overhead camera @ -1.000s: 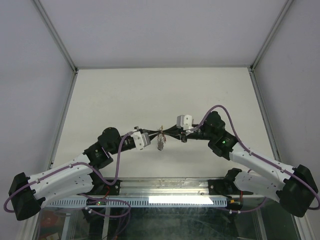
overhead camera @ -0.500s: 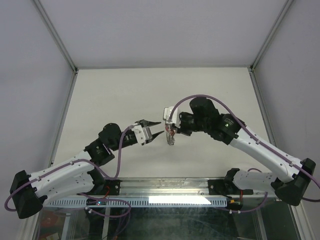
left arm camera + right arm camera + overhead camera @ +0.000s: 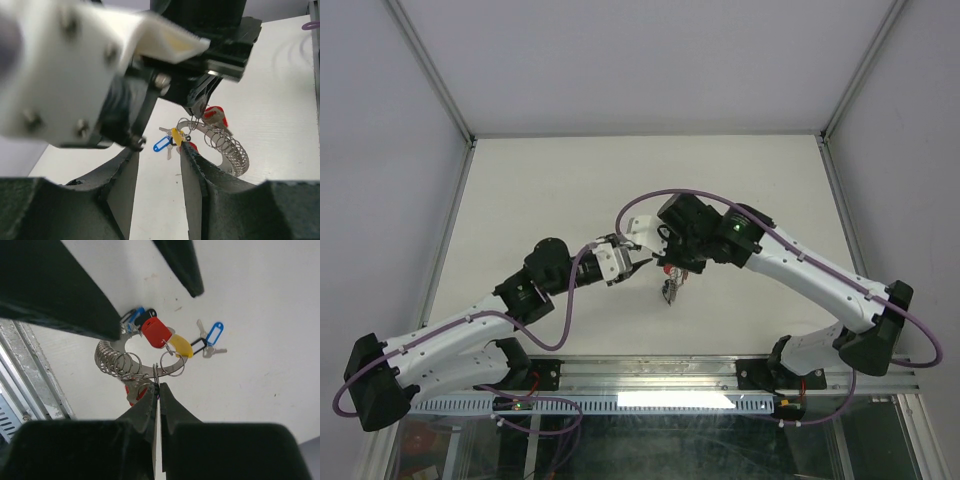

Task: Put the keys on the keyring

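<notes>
The keyring (image 3: pixel 131 366), a silvery hoop with a yellow section (image 3: pixel 180 346), hangs over the white table with several small rings threaded on it. Keys hang from it by a red tag (image 3: pixel 156 332), a black tag (image 3: pixel 145 318) and a blue tag (image 3: pixel 214 333). My right gripper (image 3: pixel 158 386) points down and is shut on the keyring's rim. In the top view the bunch (image 3: pixel 670 287) dangles below it. My left gripper (image 3: pixel 159 150) is open just left of the bunch. Its right finger (image 3: pixel 196 175) lies close by the yellow section (image 3: pixel 176 136), and nothing sits between its fingers.
Both arms meet over the middle of the white table (image 3: pixel 570 180). A metal rail (image 3: pixel 650 372) runs along the near edge, and slanted frame posts (image 3: pixel 435 75) border the sides. Purple cables (image 3: pixel 650 197) loop over each arm.
My left gripper has gone from shut to open and let go of the bunch. My right arm moved its gripper right and turned downward, carrying the keyring with it.
</notes>
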`<state>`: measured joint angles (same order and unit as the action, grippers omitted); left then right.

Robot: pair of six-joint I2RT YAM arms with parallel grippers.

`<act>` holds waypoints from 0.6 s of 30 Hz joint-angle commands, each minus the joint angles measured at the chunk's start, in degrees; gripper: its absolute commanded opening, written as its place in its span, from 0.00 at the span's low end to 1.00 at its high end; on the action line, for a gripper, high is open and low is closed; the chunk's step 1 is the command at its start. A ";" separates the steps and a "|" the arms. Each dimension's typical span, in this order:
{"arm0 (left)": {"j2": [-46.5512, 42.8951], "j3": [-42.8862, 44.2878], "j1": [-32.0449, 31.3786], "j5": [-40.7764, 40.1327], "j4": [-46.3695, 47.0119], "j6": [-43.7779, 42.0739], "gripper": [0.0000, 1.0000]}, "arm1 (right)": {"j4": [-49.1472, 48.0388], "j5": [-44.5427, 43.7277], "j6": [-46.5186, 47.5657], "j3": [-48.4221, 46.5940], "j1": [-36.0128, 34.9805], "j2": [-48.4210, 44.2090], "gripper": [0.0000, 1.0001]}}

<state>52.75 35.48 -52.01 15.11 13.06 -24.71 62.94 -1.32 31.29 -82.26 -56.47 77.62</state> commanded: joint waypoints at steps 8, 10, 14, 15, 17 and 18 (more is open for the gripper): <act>-8.89 -0.85 0.65 -4.90 -2.77 -5.24 0.37 | 11.93 -13.80 -6.70 -4.64 1.15 5.48 0.00; -10.35 -1.34 0.65 -4.53 -2.93 -5.72 0.35 | 10.75 -9.99 -7.05 -10.56 0.15 7.22 0.00; -11.64 -0.82 0.87 -4.48 -4.38 -6.58 0.30 | 11.95 -13.83 -7.38 -9.32 0.44 8.60 0.00; -11.81 -0.51 0.98 -4.73 -5.07 -6.88 0.30 | 12.84 -15.91 -7.57 -6.93 2.99 8.37 0.00; -12.35 -0.08 1.69 -5.55 -6.06 -7.13 0.29 | 11.51 -17.44 -7.42 -1.14 8.68 6.03 0.00; -12.63 -0.08 1.99 -6.13 -6.27 -7.17 0.29 | 11.12 -17.54 -6.94 0.20 9.49 4.79 0.00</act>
<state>41.36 34.57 -51.24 10.76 7.86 -30.48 73.08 -12.84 24.67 -87.96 -54.04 86.08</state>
